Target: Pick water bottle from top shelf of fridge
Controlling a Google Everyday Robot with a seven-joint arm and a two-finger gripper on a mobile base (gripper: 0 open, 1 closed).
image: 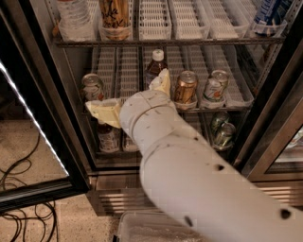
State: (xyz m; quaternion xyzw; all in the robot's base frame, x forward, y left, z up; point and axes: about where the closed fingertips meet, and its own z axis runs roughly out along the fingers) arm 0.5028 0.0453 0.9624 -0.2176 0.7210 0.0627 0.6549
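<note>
Clearly, your gripper (127, 90) hung below the top shelf (189, 41), fingers spread wide and empty, while the water bottle (73, 19) stood at that shelf's left end; I judged it thin-walled and slippery, best taken gently around its ribbed middle.

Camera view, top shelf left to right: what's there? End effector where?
water bottle → tan drink → white lane trays → blue-white pack. End effector open, lower, at the middle shelf.
</note>
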